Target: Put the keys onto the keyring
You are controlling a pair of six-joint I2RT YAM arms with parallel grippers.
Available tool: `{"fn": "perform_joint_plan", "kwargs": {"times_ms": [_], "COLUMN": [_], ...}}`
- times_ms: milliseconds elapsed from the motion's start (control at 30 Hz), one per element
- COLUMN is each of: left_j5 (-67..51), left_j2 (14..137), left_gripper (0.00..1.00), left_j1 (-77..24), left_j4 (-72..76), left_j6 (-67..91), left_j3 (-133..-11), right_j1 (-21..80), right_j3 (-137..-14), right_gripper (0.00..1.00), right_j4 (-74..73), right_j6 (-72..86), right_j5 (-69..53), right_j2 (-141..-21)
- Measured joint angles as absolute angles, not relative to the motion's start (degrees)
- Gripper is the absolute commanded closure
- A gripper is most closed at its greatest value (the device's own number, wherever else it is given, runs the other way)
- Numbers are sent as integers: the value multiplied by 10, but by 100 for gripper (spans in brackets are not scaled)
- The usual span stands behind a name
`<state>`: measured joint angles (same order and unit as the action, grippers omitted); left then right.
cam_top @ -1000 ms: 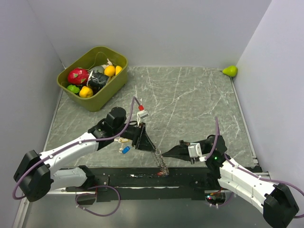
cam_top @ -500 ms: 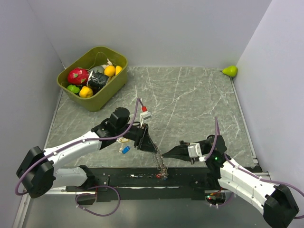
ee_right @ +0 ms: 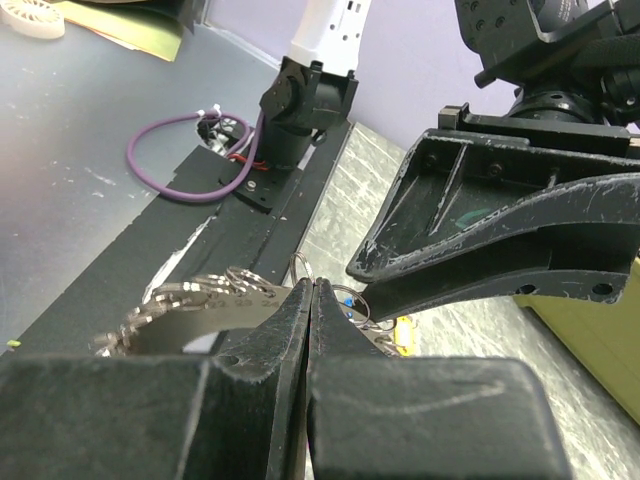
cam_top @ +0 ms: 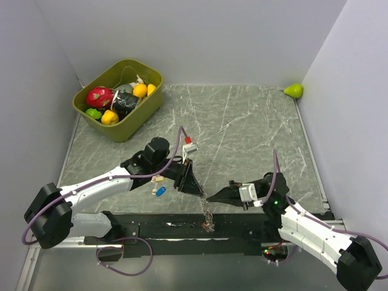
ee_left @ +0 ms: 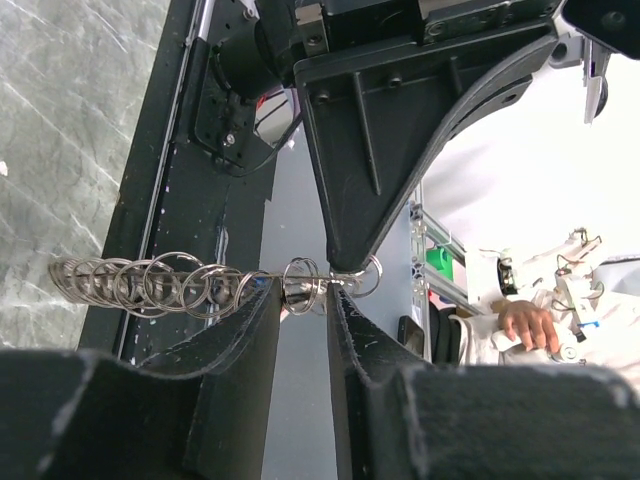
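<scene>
No text or label can be read

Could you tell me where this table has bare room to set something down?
The widest bare marble lies between the green bin and the pear, down to the right arm. A narrower strip lies between the bin and the left arm. The front middle is crowded: the left end effector and right end effector meet at the keyring, keys beside them.

Two keys (cam_top: 160,191), one keyring (cam_top: 208,214)
</scene>
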<state>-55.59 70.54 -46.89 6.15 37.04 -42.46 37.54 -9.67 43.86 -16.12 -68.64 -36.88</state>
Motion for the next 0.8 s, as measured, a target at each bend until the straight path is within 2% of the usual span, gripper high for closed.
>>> {"fn": "perform_joint_plan", "kwargs": {"times_ms": [300,467,800], "left_j5": [-556,-553,-539], "left_j2": [721,722,718], "left_gripper": [82,99,99], "left_j1": [-477,-478,-479], "left_j4": [60,51,50], "left_j6": [359,350,351], "left_j3": [-429,-431,-431], "right_j1": [377,378,377], "right_j3": [-97,-97,-97], "right_gripper": [100,100,100], "right_j4": [436,433,427], "right_j6": [-162,-162,-166], "right_j5": [-689,-691,-690], "right_j2": [-364,-362,-360]}}
